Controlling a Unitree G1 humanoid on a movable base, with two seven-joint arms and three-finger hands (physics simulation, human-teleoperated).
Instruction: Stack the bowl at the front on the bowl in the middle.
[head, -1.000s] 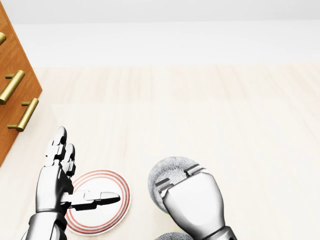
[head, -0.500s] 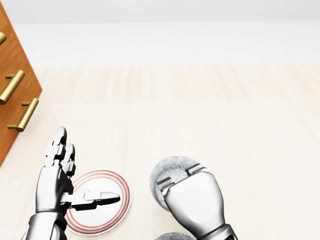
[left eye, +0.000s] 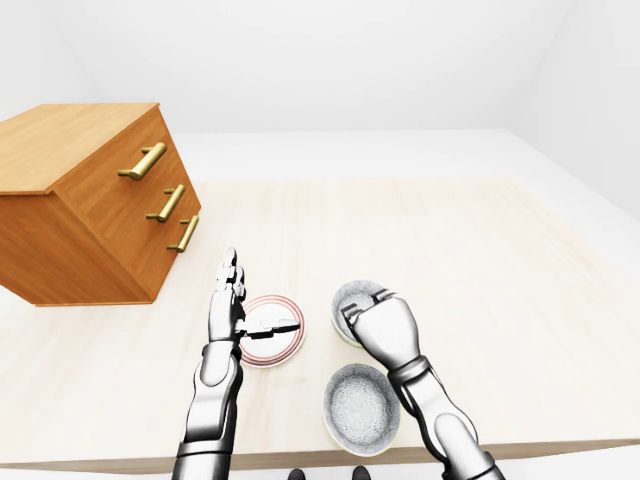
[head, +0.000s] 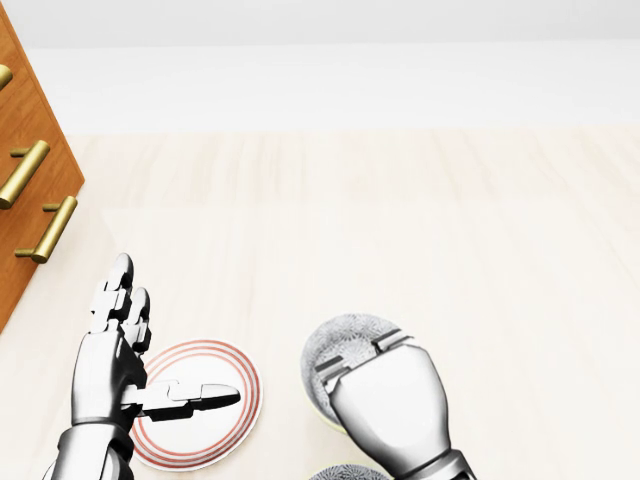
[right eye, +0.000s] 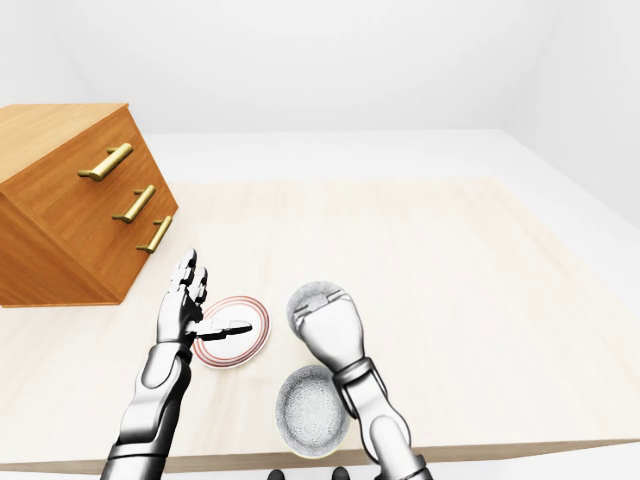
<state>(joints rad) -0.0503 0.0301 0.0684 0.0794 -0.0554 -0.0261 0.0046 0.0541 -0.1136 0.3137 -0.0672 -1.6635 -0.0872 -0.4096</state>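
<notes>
Grey middle bowl (left eye: 350, 296) sat under my right robot hand (left eye: 385, 325), closed or not I couldn't tell, whose forearm (left eye: 432, 402) might knock the front bowl (left eye: 361, 408) off the table (left eye: 450, 240).

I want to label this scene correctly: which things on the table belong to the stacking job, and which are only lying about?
Job: lower grey bowl in the left-eye view; upper grey bowl, under the right hand.
Lying about: red-ringed dish; wooden drawer chest.

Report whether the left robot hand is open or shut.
Open: left robot hand has straight fingers, thumb spread over the red-ringed plate, gripping nothing.
</notes>
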